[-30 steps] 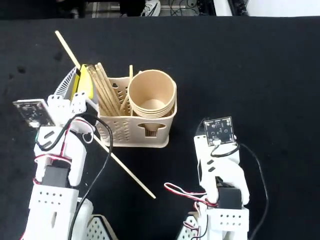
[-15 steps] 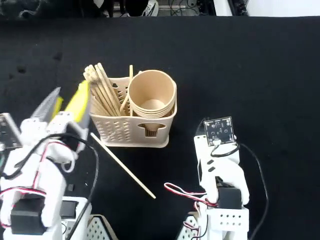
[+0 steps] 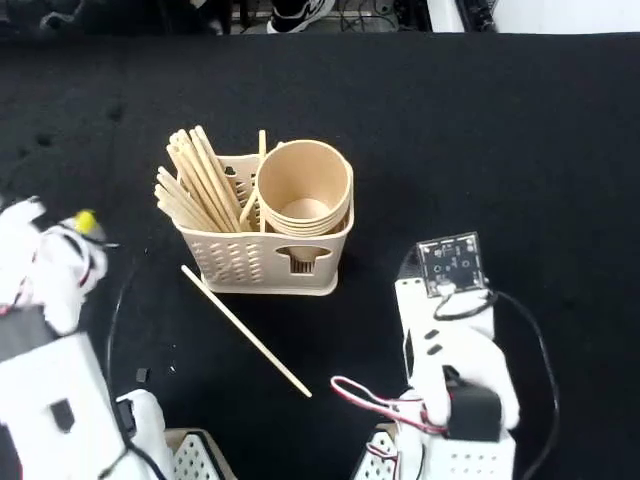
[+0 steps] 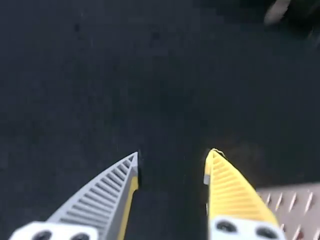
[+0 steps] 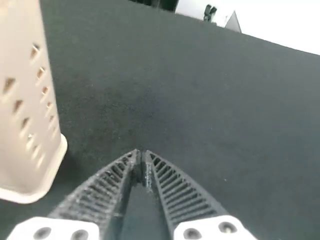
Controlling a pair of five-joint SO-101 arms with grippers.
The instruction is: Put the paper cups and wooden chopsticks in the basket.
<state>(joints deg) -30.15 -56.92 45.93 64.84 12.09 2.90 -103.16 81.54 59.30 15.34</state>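
Left gripper (image 4: pixel 172 155) is pulled back from basket (image 3: pixel 265 272), jaws apart, empty; its stick (image 3: pixel 170 200) is now lodged inside. One chopstick (image 3: pixel 245 331) is left outside. Right gripper (image 5: pixel 141 152) is held closed.

The high camera looks down at an angle on the black table (image 3: pixel 500 130), with the arm bases along the frame's lower edge. Each wrist camera looks forward from close behind: the left gripper (image 4: pixel 172 160) over the table, the right gripper (image 5: pixel 141 159) beside the basket (image 5: pixel 25 100), which the high view shares.
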